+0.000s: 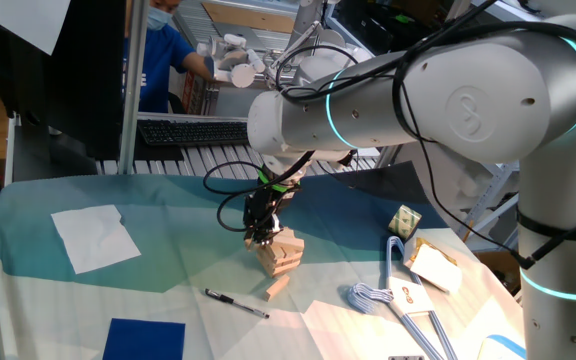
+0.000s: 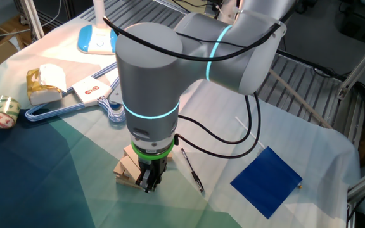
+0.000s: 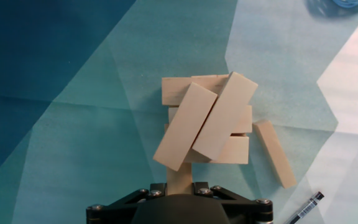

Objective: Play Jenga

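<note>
Your claw (image 1: 260, 238) hangs low over the small, uneven stack of light tan wooden blocks (image 1: 279, 253), which sits near the middle of the table (image 1: 168, 210) on its blue-and-teal patterned cloth. In the hand view the stack (image 3: 207, 121) fills the centre: two long blocks lie tilted side by side across the top, crossing the squarer layers beneath them, and one block pokes out of the lower edge of the pile right up against the claw's black body. The claw's fingers are nearly closed, but you cannot tell from any view whether they pinch that block, since the body hides the tips. In the other fixed view the claw (image 2: 149, 183) stands just at the near side of the stack (image 2: 130, 167), touching or nearly touching it. A single loose tan wooden block (image 1: 277, 288) lies flat on the cloth just beside the pile; the hand view shows it (image 3: 275, 154) to the right of the stack, apart from it. A slim black pen (image 1: 236, 303) lies near that loose block, toward the front of the table. Farther off you have a white sheet of paper (image 1: 95, 237), a dark blue square pad (image 2: 267, 180), a roll of clear tape (image 2: 0, 111) and a light blue clothes hanger (image 2: 68, 107).
</note>
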Available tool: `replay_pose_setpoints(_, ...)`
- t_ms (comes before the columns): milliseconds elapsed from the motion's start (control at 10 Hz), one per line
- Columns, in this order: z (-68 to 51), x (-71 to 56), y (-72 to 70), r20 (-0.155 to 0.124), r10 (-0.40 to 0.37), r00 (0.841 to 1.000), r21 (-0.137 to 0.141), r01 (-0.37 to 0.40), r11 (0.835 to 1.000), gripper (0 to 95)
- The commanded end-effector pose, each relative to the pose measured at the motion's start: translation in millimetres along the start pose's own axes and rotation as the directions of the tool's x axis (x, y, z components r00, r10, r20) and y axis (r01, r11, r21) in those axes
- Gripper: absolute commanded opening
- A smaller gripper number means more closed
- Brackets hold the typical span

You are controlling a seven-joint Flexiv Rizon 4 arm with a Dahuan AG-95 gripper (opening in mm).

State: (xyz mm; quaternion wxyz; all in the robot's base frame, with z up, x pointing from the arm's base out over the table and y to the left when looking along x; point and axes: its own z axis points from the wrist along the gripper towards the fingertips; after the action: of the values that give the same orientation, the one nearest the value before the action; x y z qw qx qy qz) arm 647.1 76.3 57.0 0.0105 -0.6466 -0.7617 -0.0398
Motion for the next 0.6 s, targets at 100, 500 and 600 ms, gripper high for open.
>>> replay_pose_setpoints(100,-0.2,0.1,0.2,-0.001,-0.001,1.0,0.0,0.001,1.0,0.0)
replay_pose_setpoints(500,1.7,0.3,0.4,-0.002,0.005,1.0,-0.001,-0.005,1.0,0.0)
replay_pose_setpoints(600,2.0,0.4,0.4,-0.003,0.004,1.0,-0.001,-0.004,1.0,0.0)
